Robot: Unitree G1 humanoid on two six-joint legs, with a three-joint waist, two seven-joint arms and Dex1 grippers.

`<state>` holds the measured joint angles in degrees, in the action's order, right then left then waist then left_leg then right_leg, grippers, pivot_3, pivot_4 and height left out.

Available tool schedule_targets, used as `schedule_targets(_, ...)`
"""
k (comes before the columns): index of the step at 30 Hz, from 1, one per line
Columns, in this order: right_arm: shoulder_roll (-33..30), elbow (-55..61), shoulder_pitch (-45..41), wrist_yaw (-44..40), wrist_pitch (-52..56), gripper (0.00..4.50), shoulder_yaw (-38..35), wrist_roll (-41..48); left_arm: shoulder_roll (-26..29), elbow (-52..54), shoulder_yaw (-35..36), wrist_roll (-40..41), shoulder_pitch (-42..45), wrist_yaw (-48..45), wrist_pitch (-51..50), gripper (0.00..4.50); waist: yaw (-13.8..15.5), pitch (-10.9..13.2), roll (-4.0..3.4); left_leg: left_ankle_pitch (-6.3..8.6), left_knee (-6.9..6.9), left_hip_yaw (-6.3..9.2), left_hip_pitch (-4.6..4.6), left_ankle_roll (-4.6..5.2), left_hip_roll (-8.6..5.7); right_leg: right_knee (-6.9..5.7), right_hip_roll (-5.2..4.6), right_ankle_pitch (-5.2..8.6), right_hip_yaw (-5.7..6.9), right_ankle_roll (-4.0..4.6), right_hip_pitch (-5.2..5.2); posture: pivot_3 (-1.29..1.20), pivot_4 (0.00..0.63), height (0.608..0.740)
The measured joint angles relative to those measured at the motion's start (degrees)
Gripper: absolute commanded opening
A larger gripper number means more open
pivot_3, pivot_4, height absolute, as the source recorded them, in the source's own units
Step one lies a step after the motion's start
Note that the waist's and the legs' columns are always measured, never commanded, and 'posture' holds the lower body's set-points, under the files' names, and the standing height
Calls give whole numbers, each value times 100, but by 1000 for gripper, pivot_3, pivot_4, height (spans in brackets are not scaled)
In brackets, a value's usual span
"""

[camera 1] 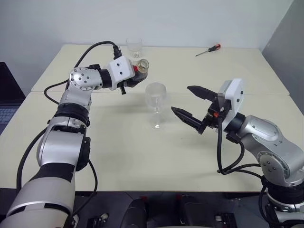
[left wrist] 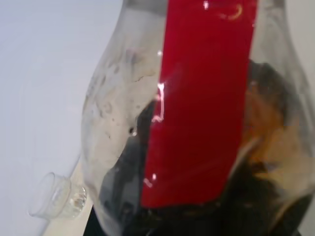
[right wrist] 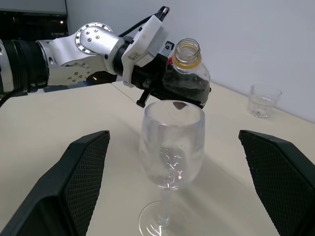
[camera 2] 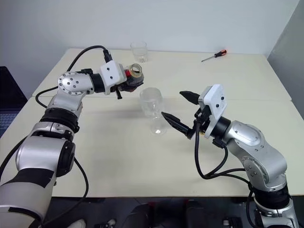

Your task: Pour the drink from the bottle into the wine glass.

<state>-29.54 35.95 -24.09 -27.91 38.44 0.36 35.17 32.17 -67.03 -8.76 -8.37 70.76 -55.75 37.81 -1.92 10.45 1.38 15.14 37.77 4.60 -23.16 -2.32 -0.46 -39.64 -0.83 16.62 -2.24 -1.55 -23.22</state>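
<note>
My left gripper (camera 1: 134, 80) is shut on the belly of the bottle (camera 1: 140, 71), a small clear one with a red strip and a yellow ring at its uncapped mouth. It holds the bottle in the air just behind and left of the wine glass (camera 1: 156, 98), mouth tipped slightly toward the glass. The dark brown drink (right wrist: 191, 87) fills the bottle's lower part. The wine glass stands upright on the table, its bowl clear. My right gripper (camera 1: 180, 99) hangs open just right of the glass, its black fingers (right wrist: 81, 172) pointing toward the bowl without touching it.
A short clear tumbler (camera 1: 135, 47) stands at the table's far edge behind the bottle. At the far right lies a red-handled screwdriver (camera 1: 208, 50). A seam (camera 1: 266, 94) runs across the cream table. A dark laptop (camera 1: 5, 107) sits off the left side.
</note>
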Motion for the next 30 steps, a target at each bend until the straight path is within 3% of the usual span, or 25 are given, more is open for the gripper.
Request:
schedule_targets(23, 80, -4, -180, 151, 251, 4500, 93, -6, 304, -564, -943, -1817, 802, 1466, 1610, 1283, 2, 1, 1, 0, 16, -1, -6, 0, -2, -22, 3, 1, 5, -1, -4, 0, 150, 740)
schedule_targets(30, 84, -2, -177, 173, 301, 4500, 94, -18, 471, -669, -1481, -2625, 1063, 2287, 1947, 1283, 4, 1, 1, 0, 17, -2, -8, 0, -2, -23, 3, 1, 6, -1, -6, 0, 150, 740)
